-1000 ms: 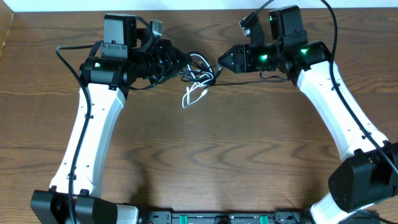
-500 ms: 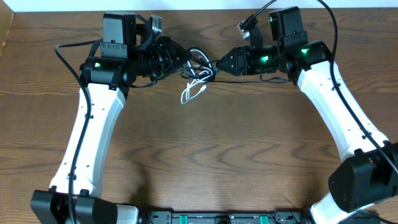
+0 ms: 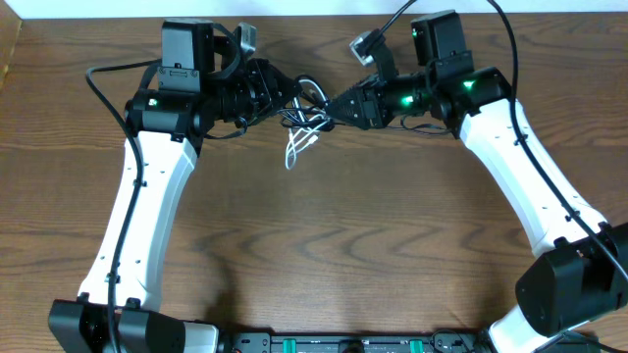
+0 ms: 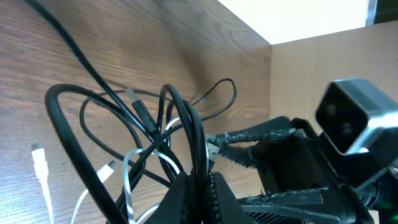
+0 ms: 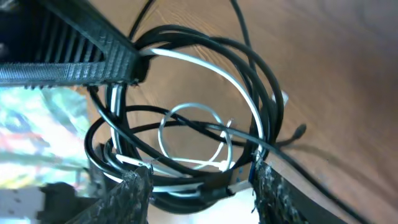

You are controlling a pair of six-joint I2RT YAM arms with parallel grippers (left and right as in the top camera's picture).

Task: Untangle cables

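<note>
The black cable (image 3: 312, 110) and the white cable (image 3: 297, 147) form one tangled bundle between my two grippers at the table's far middle. My left gripper (image 3: 292, 99) is shut on strands of the black cable (image 4: 186, 124), which loop up in front of it in the left wrist view; the white cable's plug end (image 4: 39, 163) hangs above the wood. My right gripper (image 3: 331, 106) is open, its two fingers (image 5: 202, 190) set wide on either side of the looped black cable (image 5: 249, 68) and white cable (image 5: 205, 134). A white tail hangs down from the bundle toward me.
The wooden table (image 3: 343, 226) spreads out below the bundle. A thin black cable strand (image 3: 412, 126) trails right under the right arm. The table's far edge (image 3: 314, 14) lies just behind the grippers. A cardboard wall (image 4: 311, 68) shows in the left wrist view.
My right gripper has moved left up to the bundle and now straddles it. The bundle has stayed about in place with the left gripper.
</note>
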